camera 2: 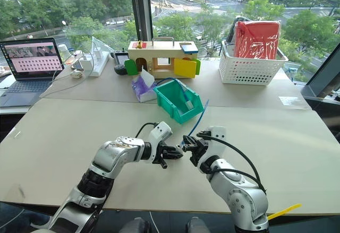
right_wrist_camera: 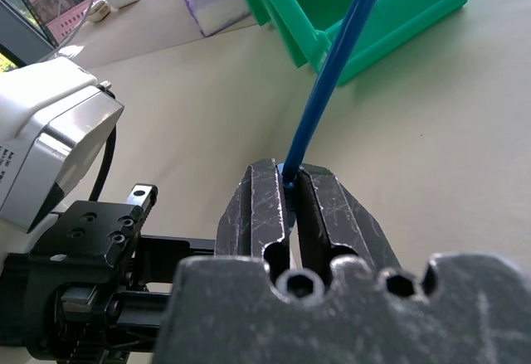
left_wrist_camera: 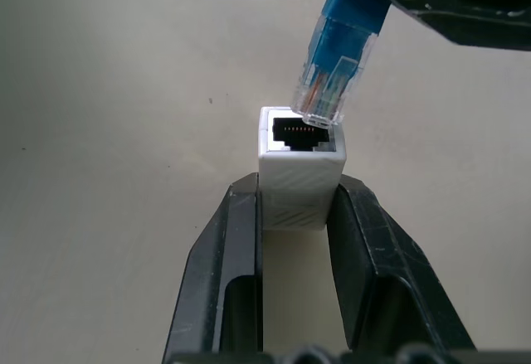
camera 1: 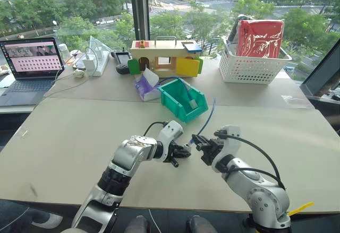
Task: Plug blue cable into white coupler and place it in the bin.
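My left gripper (camera 1: 183, 152) is shut on the white coupler (left_wrist_camera: 299, 177), a small block whose dark socket faces away from the fingers (left_wrist_camera: 369, 240). My right gripper (camera 1: 201, 144) is shut on the blue cable (right_wrist_camera: 332, 74) just behind its clear plug (left_wrist_camera: 332, 82). The plug's tip hangs tilted at the rim of the socket and is not seated. The two grippers meet above the near middle of the table. From the right gripper the cable rises and trails toward the teal bin (camera 1: 178, 100), which stands just beyond them with its low front facing me.
A white lattice basket (camera 1: 249, 66) holding a red item stands at the back right. A wooden toy house (camera 1: 162, 58) and a purple pack (camera 1: 144, 87) sit behind the bin. A laptop (camera 1: 29, 63) and a power strip (camera 1: 95, 62) occupy the back left.
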Motion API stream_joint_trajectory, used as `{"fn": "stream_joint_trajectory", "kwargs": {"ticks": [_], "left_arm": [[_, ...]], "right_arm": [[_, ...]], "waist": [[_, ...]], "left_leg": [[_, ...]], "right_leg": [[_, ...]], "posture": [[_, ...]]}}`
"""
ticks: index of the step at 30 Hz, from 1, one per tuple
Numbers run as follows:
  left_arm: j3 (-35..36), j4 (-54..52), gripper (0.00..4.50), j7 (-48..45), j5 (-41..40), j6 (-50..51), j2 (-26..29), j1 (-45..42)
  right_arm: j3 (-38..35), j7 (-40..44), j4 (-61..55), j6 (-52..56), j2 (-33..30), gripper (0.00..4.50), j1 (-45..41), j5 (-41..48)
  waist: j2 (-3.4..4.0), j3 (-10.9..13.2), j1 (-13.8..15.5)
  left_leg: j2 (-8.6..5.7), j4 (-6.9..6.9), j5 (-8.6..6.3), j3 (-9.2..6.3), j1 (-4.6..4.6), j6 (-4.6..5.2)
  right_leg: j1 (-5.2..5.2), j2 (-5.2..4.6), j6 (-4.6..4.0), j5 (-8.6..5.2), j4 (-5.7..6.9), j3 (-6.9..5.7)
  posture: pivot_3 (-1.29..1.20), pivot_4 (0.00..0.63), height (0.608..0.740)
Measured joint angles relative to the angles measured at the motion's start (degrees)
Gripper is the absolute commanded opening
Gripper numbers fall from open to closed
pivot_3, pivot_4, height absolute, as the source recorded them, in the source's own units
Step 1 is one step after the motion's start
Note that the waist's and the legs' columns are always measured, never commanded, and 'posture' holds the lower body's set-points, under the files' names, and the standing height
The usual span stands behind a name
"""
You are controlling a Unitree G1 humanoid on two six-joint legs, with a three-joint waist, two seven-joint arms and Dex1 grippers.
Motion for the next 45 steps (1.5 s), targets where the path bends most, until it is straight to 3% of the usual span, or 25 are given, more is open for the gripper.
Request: {"fn": "stream_joint_trajectory", "kwargs": {"ticks": [10, 24, 45], "left_arm": [[-2.8, -1.6, 0.61, 0.6, -0.6, -1.0, 2.2, -0.5], [-3.1, -2.6, 0.61, 1.4, -3.1, 1.9, 2.6, -1.2], [-4.0, -3.8, 0.61, 5.3, -4.8, 3.8, 1.6, 0.0]], "right_arm": [[1.2, 0.9, -0.1, 1.0, -0.1, 0.00, -0.1, -1.9], [7.5, 6.6, -1.8, 2.5, -8.5, 0.00, -2.7, -8.0], [5.6, 13.6, -1.2, 3.6, -10.8, 0.00, -0.1, -10.3]], "waist": [[0.00, 0.0, -0.1], [0.00, 0.0, 0.2], [-0.12, -0.6, 0.6]], "left_leg": [[0.00, -0.01, 0.00, 0.00, 0.01, 0.00], [-0.02, -0.02, 0.00, 0.01, 0.01, 0.00], [-0.06, -0.33, -0.01, 0.03, 0.44, -0.02]], "right_leg": [[0.00, 0.00, -0.02, 0.00, 0.00, 0.00], [0.00, -0.01, 0.00, -0.03, -0.02, 0.00], [0.29, -0.09, -0.04, -0.37, -0.13, -0.01]], "posture": [[0.00, 0.150, 0.732], [0.00, 0.150, 0.732], [0.00, 0.150, 0.732]]}}
